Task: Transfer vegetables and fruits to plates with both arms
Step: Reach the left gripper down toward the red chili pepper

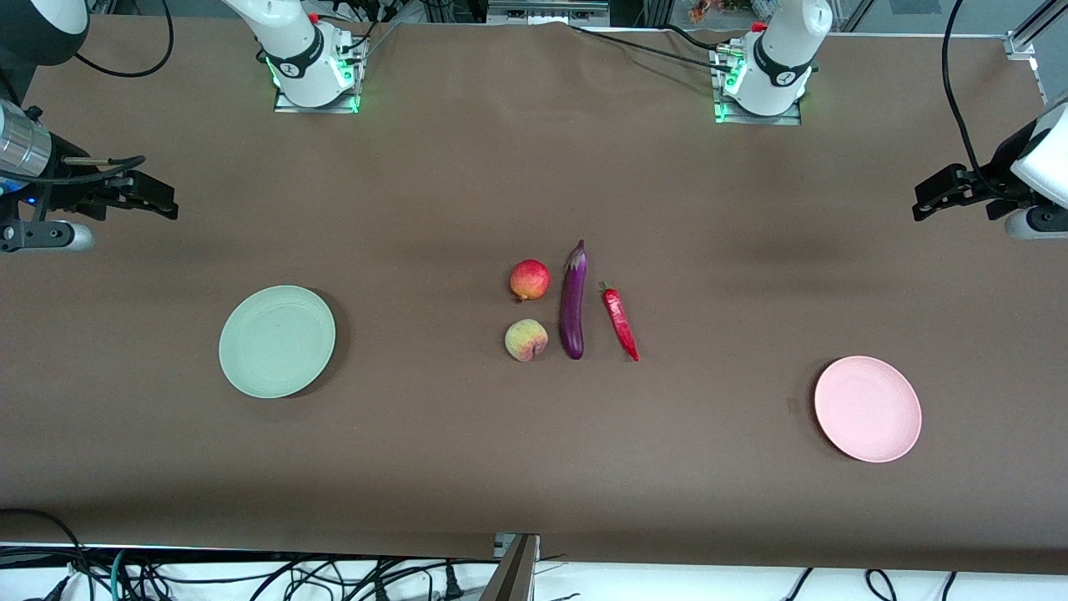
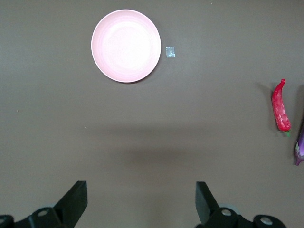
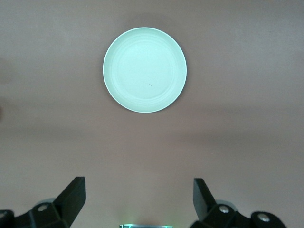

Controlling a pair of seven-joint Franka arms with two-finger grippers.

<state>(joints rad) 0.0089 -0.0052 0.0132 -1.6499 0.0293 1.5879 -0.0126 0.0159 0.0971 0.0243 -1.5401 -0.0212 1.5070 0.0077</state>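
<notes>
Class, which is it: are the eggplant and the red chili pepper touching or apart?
Apart. The front view shows a plain strip of brown table between the eggplant and the chili pepper along their whole length.

place: robotics lab | cues: two bolted robot arms (image 1: 292, 50), brown-covered table (image 1: 467, 167), loose cables (image 1: 250, 576)

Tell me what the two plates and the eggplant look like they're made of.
Green plate and pink plate: probably matte plastic or similar; flat pastel color, thin rims, no glare. Ceramic can't be ruled out. Eggplant: smooth, glossy purple skin with a bright highlight along it; whether it's real or a plastic replica can't be told.
</notes>
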